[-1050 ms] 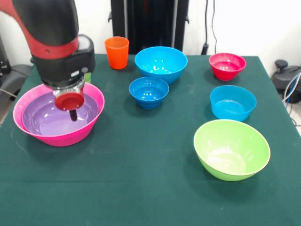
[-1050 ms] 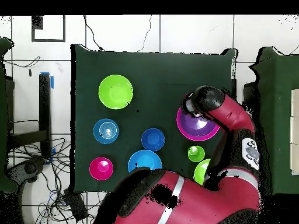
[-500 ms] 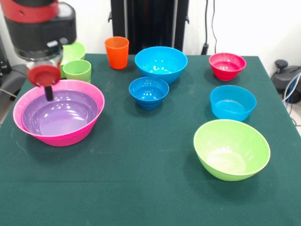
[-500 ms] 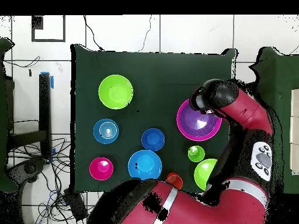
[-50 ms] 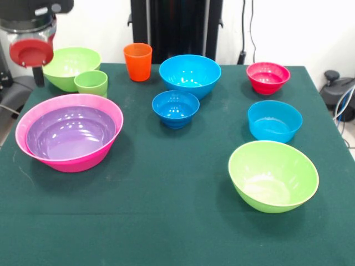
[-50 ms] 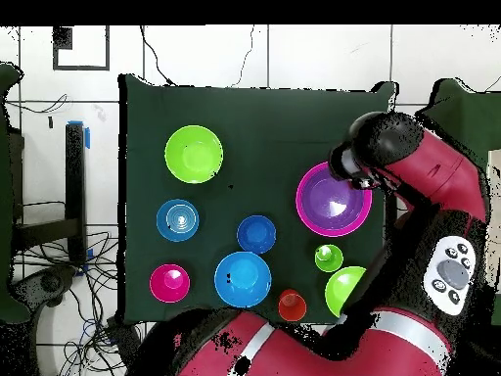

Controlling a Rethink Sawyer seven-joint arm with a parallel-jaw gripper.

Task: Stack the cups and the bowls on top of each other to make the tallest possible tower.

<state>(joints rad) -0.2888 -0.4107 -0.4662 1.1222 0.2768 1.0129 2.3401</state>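
Two bowls nested: glossy purple plastic bowl inside wide pink plastic bowl. My claw hangs far-left, empty, state unclear. Next: another bowl.

Room and surroundings: green-topped table on a pale tiled floor, white wall behind.

Table: dark green cloth cover, rectangular. White wall at 12 o'clock in the front view, evenly lit. Black upright panel against it at 12 o'clock. Black cables hang down the wall at 1 o'clock. Tiled floor: white, dark joints, seen from overhead. Loose cables at 8 o'clock overhead. Black bar with blue ends at 9 o'clock.
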